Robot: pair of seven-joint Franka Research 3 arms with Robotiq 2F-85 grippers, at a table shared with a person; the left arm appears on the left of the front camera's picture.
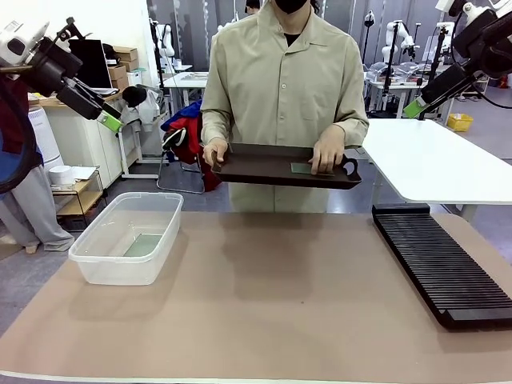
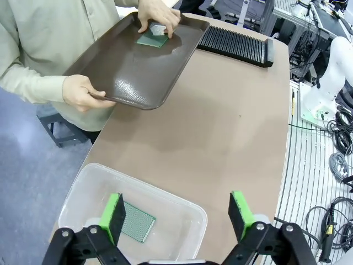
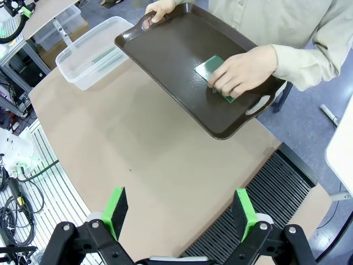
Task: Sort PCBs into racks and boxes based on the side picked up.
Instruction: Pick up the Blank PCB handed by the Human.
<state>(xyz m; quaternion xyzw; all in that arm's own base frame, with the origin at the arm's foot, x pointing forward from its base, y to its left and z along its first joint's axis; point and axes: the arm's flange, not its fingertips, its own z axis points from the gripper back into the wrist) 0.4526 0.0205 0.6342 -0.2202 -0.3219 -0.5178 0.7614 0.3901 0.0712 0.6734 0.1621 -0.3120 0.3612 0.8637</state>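
Left fingers [image 2: 115, 218], right fingers [image 3: 117, 210] gaping empty, PCB [image 2: 137, 222] in tub [image 2: 165, 193], second PCB [image 3: 208, 69] on tray [image 3: 165, 49]

The middle of the counter [image 1: 272, 296] lies bare from near edge to far edge, free for a reach. The tub [image 1: 112, 261] blocks the left edge and the rack [image 1: 440, 264] the right. Over the far edge, a person [image 1: 284, 72] holds a tray [image 1: 264, 164] across the way.
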